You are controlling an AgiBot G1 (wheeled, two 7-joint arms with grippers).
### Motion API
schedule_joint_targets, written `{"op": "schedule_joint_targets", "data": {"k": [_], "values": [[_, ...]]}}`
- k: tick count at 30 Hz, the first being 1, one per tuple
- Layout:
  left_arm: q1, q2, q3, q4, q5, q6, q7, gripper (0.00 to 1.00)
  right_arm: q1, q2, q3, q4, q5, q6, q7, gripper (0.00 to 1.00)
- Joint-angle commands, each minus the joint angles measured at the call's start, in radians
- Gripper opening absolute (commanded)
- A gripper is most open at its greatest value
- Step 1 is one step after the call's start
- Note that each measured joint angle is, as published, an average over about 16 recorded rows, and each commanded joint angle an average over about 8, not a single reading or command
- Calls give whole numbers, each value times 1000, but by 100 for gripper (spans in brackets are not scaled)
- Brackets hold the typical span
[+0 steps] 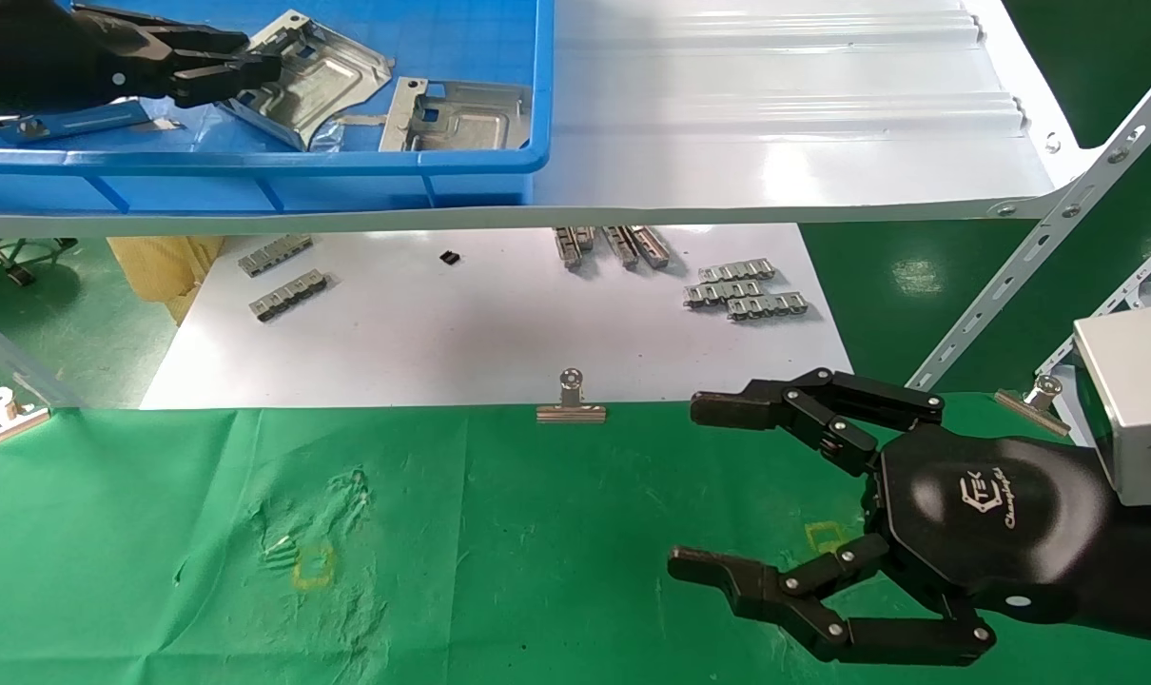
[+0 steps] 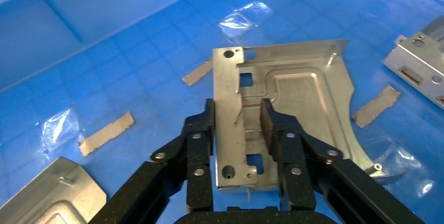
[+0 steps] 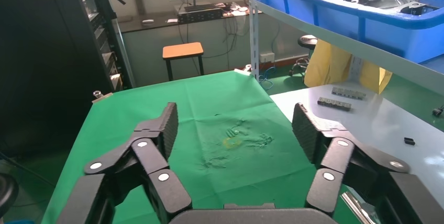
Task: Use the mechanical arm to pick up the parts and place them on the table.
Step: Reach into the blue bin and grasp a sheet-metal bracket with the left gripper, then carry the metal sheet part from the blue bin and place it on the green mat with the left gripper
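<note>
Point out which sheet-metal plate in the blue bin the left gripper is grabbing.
The left gripper straddles the bent-up flange of the middle silvery stamped plate. The other plates in the blue bin lie untouched beside it.

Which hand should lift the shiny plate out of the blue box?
The left hand: its fingers already straddle the plate's flange in the bin. The right hand hangs open over the green table.

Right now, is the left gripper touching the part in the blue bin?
Not yet: the left wrist view shows the left gripper with both pads still apart around the part's bent-up flange.
</note>
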Motion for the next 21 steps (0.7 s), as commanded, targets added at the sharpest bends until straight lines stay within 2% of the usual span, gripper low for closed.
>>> {"op": "schedule_joint_targets", "data": {"k": [1,7,10,21], "values": [[-1,-1,1,3,1,5,3,0,0,0,0,0,0,0,0,100],[-8,-9,-14,0,-21,19,17,0,0,0,0,0,0,0,0,100],[-19,-19,-35,-19,-51,64,41,0,0,0,0,0,0,0,0,100],[-26,-93,-92,-93,-154,454,189,0,0,0,0,0,0,0,0,100]]}}
